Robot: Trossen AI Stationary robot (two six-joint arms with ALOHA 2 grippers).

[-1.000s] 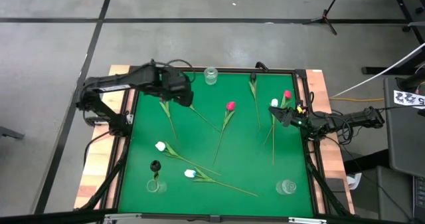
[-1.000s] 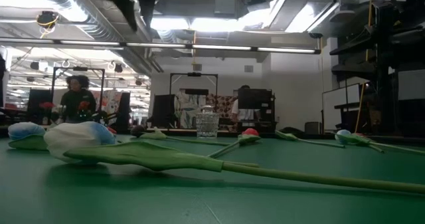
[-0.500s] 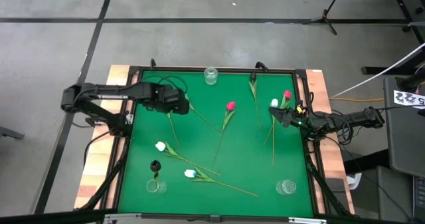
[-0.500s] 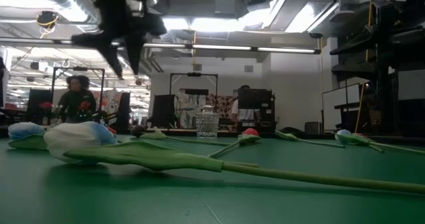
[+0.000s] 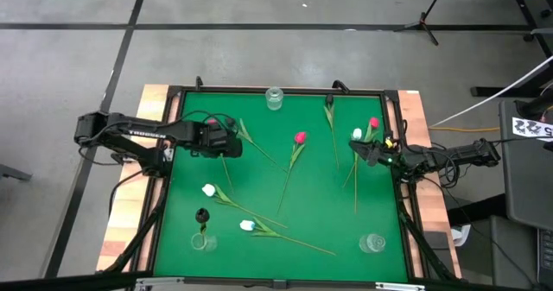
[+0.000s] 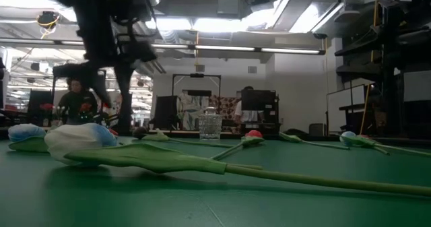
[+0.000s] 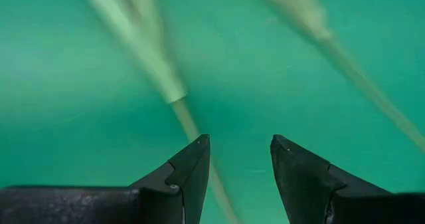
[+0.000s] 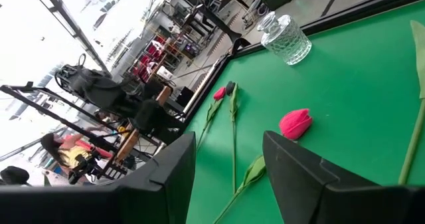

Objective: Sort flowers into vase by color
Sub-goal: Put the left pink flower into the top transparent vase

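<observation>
- Hovering low over the green bench [image 5: 320, 213], left pincer [image 7: 239, 159] open, fingers straddling a flower stem [image 7: 188, 121].
- Waiting at bench's right edge, right pincer [image 5: 356, 144] open.

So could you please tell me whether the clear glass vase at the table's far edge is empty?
Empty: the clear glass vase stands upright with no stem in it in the high view.

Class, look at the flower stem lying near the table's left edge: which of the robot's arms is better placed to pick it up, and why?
The left arm. Its open claw hangs right over that stem, fingers either side. The right claw waits at the opposite edge, far from it.
</observation>
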